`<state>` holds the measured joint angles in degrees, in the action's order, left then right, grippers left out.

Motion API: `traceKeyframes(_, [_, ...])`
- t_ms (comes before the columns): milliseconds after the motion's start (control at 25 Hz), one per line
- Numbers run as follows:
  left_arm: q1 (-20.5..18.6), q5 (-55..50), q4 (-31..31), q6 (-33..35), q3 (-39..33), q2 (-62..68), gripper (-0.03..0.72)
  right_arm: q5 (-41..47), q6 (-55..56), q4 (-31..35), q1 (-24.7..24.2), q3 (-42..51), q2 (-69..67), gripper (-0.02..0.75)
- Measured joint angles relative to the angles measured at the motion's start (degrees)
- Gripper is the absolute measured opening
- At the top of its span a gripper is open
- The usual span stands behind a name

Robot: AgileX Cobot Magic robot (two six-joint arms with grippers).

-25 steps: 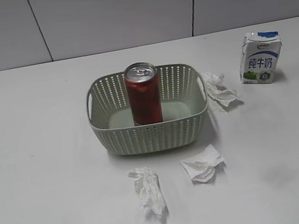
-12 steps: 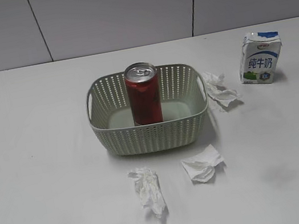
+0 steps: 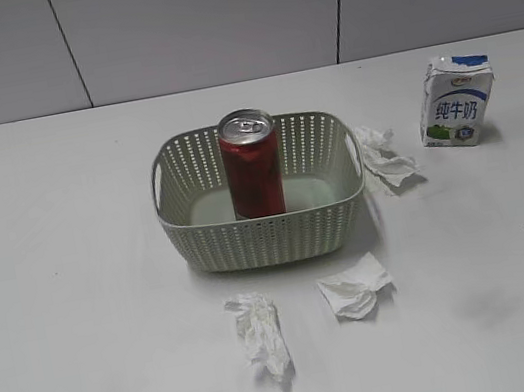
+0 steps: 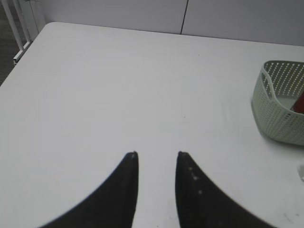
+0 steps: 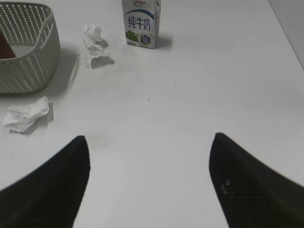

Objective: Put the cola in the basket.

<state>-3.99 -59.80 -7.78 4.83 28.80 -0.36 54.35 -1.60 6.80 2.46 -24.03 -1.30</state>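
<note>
The red cola can with a silver top stands upright inside the pale green perforated basket at the middle of the white table. The basket also shows at the right edge of the left wrist view with a sliver of the red can, and at the top left of the right wrist view. My left gripper is open and empty over bare table, left of the basket. My right gripper is wide open and empty, right of the basket. Neither gripper shows in the exterior view.
A white-and-blue milk carton stands at the back right, also in the right wrist view. Crumpled tissues lie right of the basket and in front of it. The table's left edge shows in the left wrist view.
</note>
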Motion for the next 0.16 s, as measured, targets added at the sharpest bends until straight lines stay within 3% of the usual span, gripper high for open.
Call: traceKeyframes(160, [0.0,0.0,0.0,0.0,0.0,0.0,0.217,0.0,0.0,0.0,0.0,0.0,1.5,0.594])
